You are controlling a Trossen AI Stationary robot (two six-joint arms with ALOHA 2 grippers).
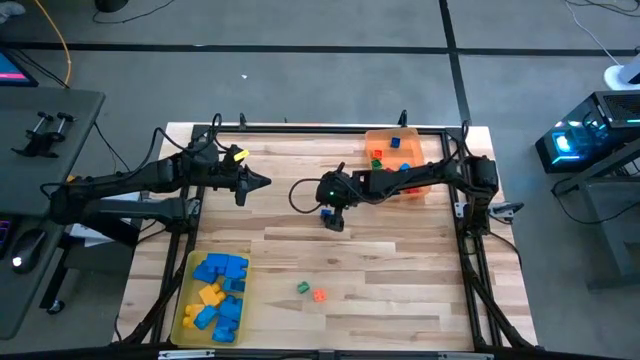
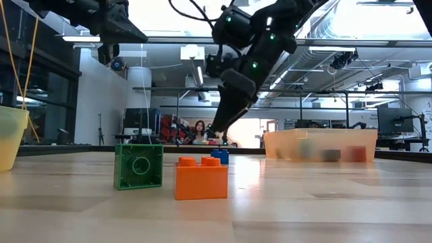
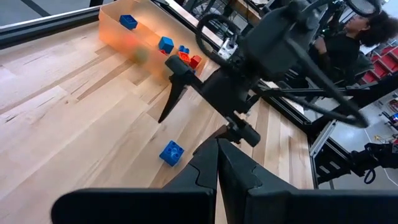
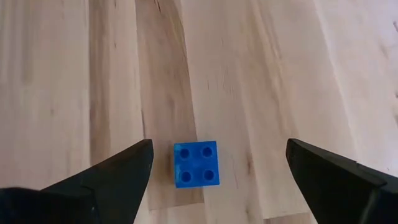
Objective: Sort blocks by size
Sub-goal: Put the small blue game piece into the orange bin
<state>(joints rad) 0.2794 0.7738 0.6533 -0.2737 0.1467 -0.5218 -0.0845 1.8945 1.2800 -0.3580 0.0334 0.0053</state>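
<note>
Fingers of the right gripper (image 4: 217, 165) spread wide, one each side of a small blue block (image 4: 196, 163), neither touching it. The block sits on the bare counter (image 1: 400, 260) under the gripper, near mid-counter and short of the orange tray (image 1: 431, 150). Nothing is held. Left gripper (image 1: 262, 182) hangs over the far-left part of the counter, fingers pressed together, empty.

Elsewhere: a green block (image 1: 302, 288) and an orange block (image 1: 319, 295) lie loose, just beside each other, toward the near edge. The yellow tray (image 1: 184, 300) at the near-left corner holds the larger blue and yellow blocks. The orange tray holds several small ones.

Orientation: the small blue block rests studs up, four studs in a square. Its footprint looks square, so there is no real long axis. In the right wrist view its sides run nearly parallel to the finger faces, with at most a slight twist.

Risks (judgement):
- The block lies closer to one finger than the other. An off-centre close would let that finger push it sideways or spin it before the second lands.
- Small, smooth plastic on smooth wood: a close started too high may clip the studs and squeeze the block out.
- Too low and the fingertips scrape the counter.
- Height above the block is not readable from these views.
</note>
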